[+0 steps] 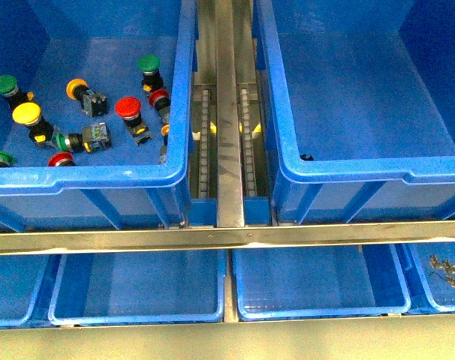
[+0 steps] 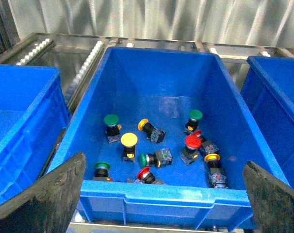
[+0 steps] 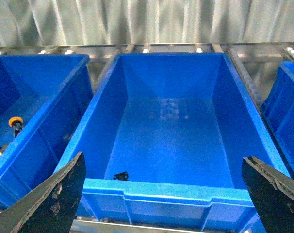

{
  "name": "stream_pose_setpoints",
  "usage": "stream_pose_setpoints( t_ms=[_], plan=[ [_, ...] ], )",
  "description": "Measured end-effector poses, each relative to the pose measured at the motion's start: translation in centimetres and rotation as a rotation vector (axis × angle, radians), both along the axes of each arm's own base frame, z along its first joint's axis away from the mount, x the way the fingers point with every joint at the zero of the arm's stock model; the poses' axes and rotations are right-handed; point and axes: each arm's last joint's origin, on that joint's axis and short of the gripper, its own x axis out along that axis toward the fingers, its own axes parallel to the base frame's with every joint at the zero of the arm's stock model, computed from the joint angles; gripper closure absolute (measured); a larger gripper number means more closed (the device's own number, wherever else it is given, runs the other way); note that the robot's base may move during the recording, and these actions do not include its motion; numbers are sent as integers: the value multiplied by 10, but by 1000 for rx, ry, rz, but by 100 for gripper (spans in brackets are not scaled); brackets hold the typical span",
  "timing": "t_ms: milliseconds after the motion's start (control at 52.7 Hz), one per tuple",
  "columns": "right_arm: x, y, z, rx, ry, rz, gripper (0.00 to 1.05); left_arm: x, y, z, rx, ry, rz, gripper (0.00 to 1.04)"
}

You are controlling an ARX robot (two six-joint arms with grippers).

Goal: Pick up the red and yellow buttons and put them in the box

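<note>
Red buttons [image 1: 128, 107] [image 1: 159, 97] and yellow buttons [image 1: 26, 114] [image 1: 76, 88] lie loose in the left blue bin [image 1: 85, 180]. In the left wrist view a red button [image 2: 192, 141] and a yellow button [image 2: 129, 140] lie on that bin's floor, beyond the near wall. My left gripper [image 2: 164, 162] hangs open before that wall, holding nothing. The box [image 1: 363, 169] stands at the right. My right gripper [image 3: 164, 159] is open in front of the box's near rim [image 3: 161, 189], also holding nothing. Neither gripper shows in the front view.
Green-capped buttons [image 1: 148, 64] [image 1: 4, 85] lie among the others. A small black piece [image 3: 121, 175] sits in the box's near corner. A metal roller rail [image 1: 224, 112] runs between the bins, with a steel bar [image 1: 227, 236] in front. Shallow blue trays [image 1: 137, 289] lie below.
</note>
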Motion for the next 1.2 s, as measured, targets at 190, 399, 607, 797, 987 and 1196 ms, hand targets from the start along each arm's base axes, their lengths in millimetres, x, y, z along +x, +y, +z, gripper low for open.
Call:
stream_pose_setpoints(
  t_ms=[190,399,607,797,987,1196],
  plan=[
    [0,0,0,0,0,0,7,0,0,0,0,0,0,8],
    [0,0,0,0,0,0,7,0,0,0,0,0,0,8],
    [0,0,0,0,0,0,7,0,0,0,0,0,0,8],
    [0,0,0,0,0,0,7,0,0,0,0,0,0,8],
    [0,0,0,0,0,0,7,0,0,0,0,0,0,8],
    [0,0,0,0,0,0,7,0,0,0,0,0,0,8]
  ],
)
